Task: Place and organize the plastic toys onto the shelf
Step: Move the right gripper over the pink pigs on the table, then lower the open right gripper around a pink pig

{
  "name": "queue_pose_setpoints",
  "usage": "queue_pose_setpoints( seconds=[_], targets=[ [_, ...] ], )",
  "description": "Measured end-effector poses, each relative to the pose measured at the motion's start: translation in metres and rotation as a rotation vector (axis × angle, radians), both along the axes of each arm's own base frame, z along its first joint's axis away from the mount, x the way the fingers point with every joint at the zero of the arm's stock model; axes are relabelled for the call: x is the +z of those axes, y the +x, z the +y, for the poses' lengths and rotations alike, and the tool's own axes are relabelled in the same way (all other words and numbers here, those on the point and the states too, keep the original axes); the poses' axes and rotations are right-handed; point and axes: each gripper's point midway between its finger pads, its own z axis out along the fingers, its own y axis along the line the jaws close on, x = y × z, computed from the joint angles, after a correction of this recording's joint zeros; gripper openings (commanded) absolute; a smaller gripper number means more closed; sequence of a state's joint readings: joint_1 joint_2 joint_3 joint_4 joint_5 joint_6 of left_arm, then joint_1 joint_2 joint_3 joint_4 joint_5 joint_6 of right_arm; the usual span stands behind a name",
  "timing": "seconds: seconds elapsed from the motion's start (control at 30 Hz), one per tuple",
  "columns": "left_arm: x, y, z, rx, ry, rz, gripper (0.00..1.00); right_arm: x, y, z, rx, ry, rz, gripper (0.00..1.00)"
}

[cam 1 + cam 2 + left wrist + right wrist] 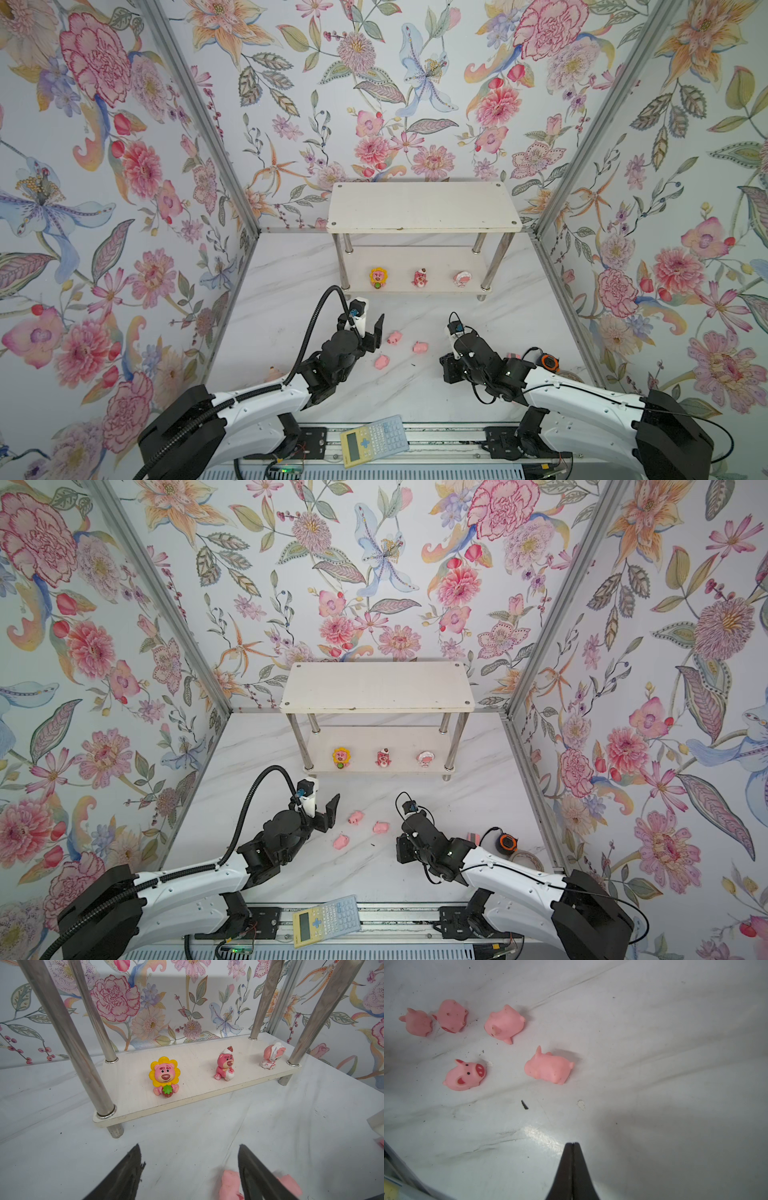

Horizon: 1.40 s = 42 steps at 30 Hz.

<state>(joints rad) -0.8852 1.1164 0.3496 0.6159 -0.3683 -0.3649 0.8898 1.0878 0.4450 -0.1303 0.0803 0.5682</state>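
The white two-tier shelf (424,205) stands at the back. On its lower tier (133,1093) sit a yellow-maned pink toy (164,1076), a dark pink bear (225,1064) and a round pink-and-white toy (272,1055). Several pink pigs lie on the table in front of it, among them one (466,1075) face up and one (549,1068) on its side. My left gripper (188,1146) is open just left of the pigs. A pig (228,1184) lies on the table clear of the fingers, not gripped. My right gripper (572,1144) is shut and empty, right of the pigs.
A yellow-and-grey calculator (374,440) rests on the front rail. An orange-and-black tape measure (549,362) and a roll of tape (525,860) sit at the right behind the right arm. Flowered walls close in the back and both sides.
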Motion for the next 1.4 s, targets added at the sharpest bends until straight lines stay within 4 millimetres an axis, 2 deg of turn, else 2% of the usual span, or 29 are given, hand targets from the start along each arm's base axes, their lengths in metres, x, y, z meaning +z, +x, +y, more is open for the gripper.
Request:
queue_pose_setpoints(
  seconds=[0.13,0.23,0.37,0.5,0.63,0.73,0.9,1.03,1.27,1.33,1.4],
  targets=[
    [0.0,-0.001,-0.002,-0.015,-0.008,0.002,0.74,0.016,0.017,0.023,0.023,-0.011,-0.024,0.0],
    [0.002,-0.002,-0.003,-0.02,-0.02,0.003,0.74,0.018,0.027,0.036,0.034,-0.016,-0.038,0.0],
    [0.008,-0.002,-0.002,-0.019,-0.036,-0.006,0.74,0.003,0.032,0.043,0.046,-0.05,-0.021,0.0],
    [0.009,-0.002,-0.001,-0.017,-0.043,-0.009,0.74,-0.019,0.026,0.043,0.059,-0.089,0.014,0.0],
    [0.009,-0.001,0.0,-0.011,-0.042,-0.009,0.74,-0.042,0.01,0.031,0.056,-0.12,0.058,0.0],
    [0.007,0.001,0.0,-0.008,-0.038,-0.005,0.74,-0.043,0.004,0.025,0.037,-0.094,0.058,0.0],
    [-0.005,0.002,-0.002,-0.012,-0.014,0.018,0.74,-0.041,-0.004,0.011,0.007,-0.09,0.064,0.0],
    [-0.01,0.003,-0.004,-0.025,-0.006,0.031,0.74,-0.033,0.003,0.009,-0.007,-0.103,0.048,0.0],
    [-0.011,0.003,-0.004,-0.027,-0.005,0.033,0.74,0.005,0.042,0.038,-0.002,-0.067,-0.047,0.0],
    [-0.01,0.003,-0.004,-0.027,-0.005,0.033,0.74,0.006,0.046,0.045,0.009,-0.071,-0.056,0.0],
    [-0.009,0.003,-0.004,-0.027,-0.008,0.03,0.74,-0.002,0.048,0.047,0.019,-0.09,-0.047,0.0]
  ],
)
